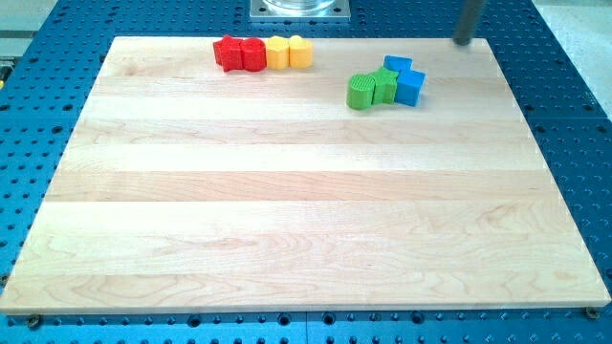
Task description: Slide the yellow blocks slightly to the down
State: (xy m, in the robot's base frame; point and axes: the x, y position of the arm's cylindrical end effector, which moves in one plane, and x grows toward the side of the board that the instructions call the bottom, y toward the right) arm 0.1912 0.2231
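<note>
Two yellow blocks sit side by side near the board's top edge: a yellow block (277,52) on the left and a yellow heart-like block (300,52) on the right, touching. Two red blocks, a star-like one (228,52) and a rounder one (252,53), touch them on the left in one row. My tip (463,41) is at the view's top right, at the board's top edge, well to the right of the yellow blocks and touching no block.
A cluster lies right of centre near the top: a green cylinder (360,92), a green block (384,86), a blue cube (410,87) and a blue block (397,65) behind. The wooden board (306,229) rests on a blue perforated table (574,86).
</note>
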